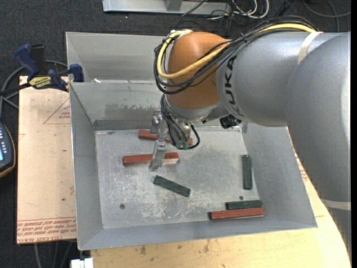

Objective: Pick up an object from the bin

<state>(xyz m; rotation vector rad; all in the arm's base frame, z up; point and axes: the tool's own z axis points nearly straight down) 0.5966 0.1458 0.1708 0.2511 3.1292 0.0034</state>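
Observation:
My gripper (156,165) hangs under the arm's wrist in the middle of the bin, its tip down at a long red-brown bar (136,159) that lies flat across the floor. The tip sits over the right half of that bar. A second red-brown bar (147,134) lies just behind, partly hidden by the gripper body. A dark green bar (172,186) lies slanted a little in front of the tip, apart from it.
At the right side a dark green bar (246,172) lies lengthwise along the wall. Near the front right corner a green bar (244,205) and a red-brown bar (236,214) lie side by side. The arm overhangs the bin's right half.

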